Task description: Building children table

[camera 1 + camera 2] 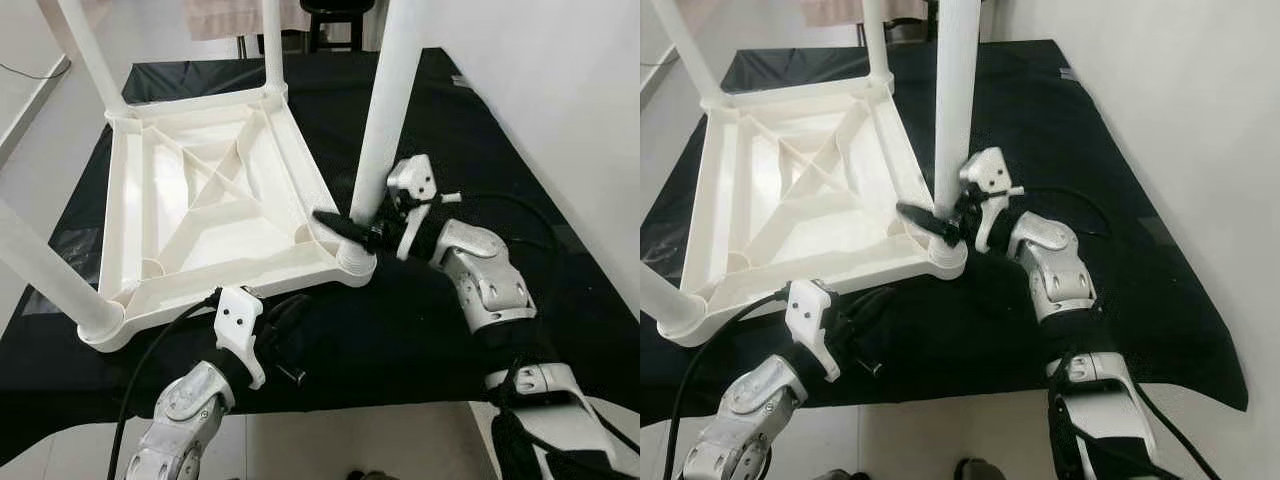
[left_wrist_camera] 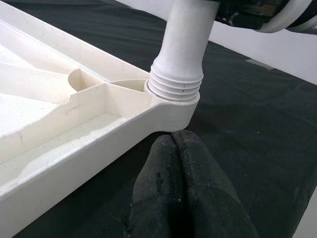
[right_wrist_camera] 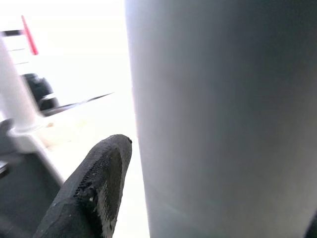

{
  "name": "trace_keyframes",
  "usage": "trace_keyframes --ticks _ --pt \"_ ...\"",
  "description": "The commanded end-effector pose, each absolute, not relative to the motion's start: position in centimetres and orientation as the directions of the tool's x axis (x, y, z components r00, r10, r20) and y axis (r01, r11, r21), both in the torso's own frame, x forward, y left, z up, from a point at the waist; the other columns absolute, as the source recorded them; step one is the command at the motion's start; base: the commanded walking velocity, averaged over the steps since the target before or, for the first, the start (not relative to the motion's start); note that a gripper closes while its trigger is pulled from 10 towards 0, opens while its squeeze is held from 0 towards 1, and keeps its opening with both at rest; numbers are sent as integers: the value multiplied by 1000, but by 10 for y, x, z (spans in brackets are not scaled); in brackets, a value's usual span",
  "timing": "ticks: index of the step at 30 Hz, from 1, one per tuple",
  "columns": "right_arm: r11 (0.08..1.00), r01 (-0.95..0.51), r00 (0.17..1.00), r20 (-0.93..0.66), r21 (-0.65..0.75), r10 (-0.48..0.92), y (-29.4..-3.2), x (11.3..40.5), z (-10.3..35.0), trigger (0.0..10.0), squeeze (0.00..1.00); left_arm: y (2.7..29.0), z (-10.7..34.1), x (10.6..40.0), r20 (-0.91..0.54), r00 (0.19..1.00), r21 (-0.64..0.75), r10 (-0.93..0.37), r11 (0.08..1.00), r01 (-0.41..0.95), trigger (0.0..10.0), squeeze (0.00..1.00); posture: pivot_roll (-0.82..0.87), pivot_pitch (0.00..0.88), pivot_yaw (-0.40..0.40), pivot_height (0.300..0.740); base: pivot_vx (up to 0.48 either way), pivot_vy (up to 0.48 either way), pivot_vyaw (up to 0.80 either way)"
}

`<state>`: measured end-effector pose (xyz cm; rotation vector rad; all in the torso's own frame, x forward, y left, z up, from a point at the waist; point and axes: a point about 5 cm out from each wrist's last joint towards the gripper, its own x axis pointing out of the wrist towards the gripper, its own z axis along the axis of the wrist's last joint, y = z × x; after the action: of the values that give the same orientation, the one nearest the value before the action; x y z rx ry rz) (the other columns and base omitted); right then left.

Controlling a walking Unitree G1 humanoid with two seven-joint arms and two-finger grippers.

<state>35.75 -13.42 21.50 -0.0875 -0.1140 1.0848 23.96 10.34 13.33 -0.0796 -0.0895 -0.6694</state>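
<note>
A: What's the right gripper [image 1: 352,226] doing?

B: It's open around the white leg [image 1: 385,110] low down, just above the corner socket [image 1: 354,264], one finger [image 3: 91,191] on each side. The leg is standing upright in that socket.

A: And the left gripper [image 2: 185,191]?

B: Fingers pressed together, gripping nothing, hovering over the black mat [image 1: 420,330] just beside the same socket, near the table's front rim.

A: Where's the table?

B: The white table [image 1: 215,195] is lying upside down on the mat, other legs sticking up from the corners.
</note>
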Motion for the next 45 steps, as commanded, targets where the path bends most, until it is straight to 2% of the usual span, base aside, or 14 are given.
trace_keyframes --ticks 1,3,4,5,12,19,20,22,25,26,38,39,40,45 --pt "389 -918 388 29 -81 921 -130 359 210 10000 0 103 128 238 89 780 -47 -620 779 625 10000 0 44 104 -37 740 0 0 0" --pt "375 -924 374 27 -72 927 -131 361 209 10000 0 103 127 238 89 779 -48 -620 779 625 10000 0 45 100 -37 740 0 0 0" --pt "361 -931 360 26 -56 933 -131 362 208 7882 0 102 127 237 88 779 -48 -621 778 626 10000 0 46 100 -37 740 0 0 0" --pt "347 -937 346 25 -42 938 -131 363 206 0 0 102 127 237 88 778 -49 -622 778 627 10000 0 48 99 -37 740 0 0 0" --pt "308 -951 308 11 -12 951 -136 361 195 0 0 102 127 237 87 776 -51 -625 775 630 10000 0 45 104 -33 740 0 0 0" --pt "392 -919 393 -46 -34 918 -142 360 181 0 0 102 128 236 89 775 -52 -626 774 631 10000 0 38 116 -27 740 0 0 0" --pt "605 -793 606 -199 -73 770 -138 358 152 0 0 104 129 235 90 774 -51 -627 773 632 10000 0 30 125 -28 740 0 0 0" --pt "605 -793 606 -199 -73 770 -138 358 152 0 0 104 129 235 90 774 -51 -627 773 632 10000 0 30 125 -28 740 0 0 0" --pt "792 -591 797 -264 -152 544 -128 341 126 0 0 105 130 235 91 775 -50 -625 774 631 10000 0 19 138 -21 740 0 0 0" --pt "903 -390 910 -227 -180 348 -128 325 121 0 0 107 130 236 91 777 -49 -623 776 628 10000 0 7 130 -8 740 0 0 0" --pt "922 -362 921 -208 -138 331 -114 328 125 0 0 109 130 241 92 779 -42 -620 780 625 10000 0 21 120 -17 740 0 0 0" --pt "922 -368 918 -206 -122 339 -112 328 126 10000 0 109 130 241 93 782 -42 -616 782 622 10000 0 24 121 -17 740 0 0 0" --pt "922 -380 915 -178 -78 362 -111 328 132 10000 1000 108 130 241 93 782 -42 -616 783 621 10000 0 24 121 -18 740 0 0 0" --pt "838 -545 837 -50 3 545 -106 333 160 10000 1000 107 130 241 92 776 -46 -624 776 629 10000 0 19 120 -16 740 0 0 0"
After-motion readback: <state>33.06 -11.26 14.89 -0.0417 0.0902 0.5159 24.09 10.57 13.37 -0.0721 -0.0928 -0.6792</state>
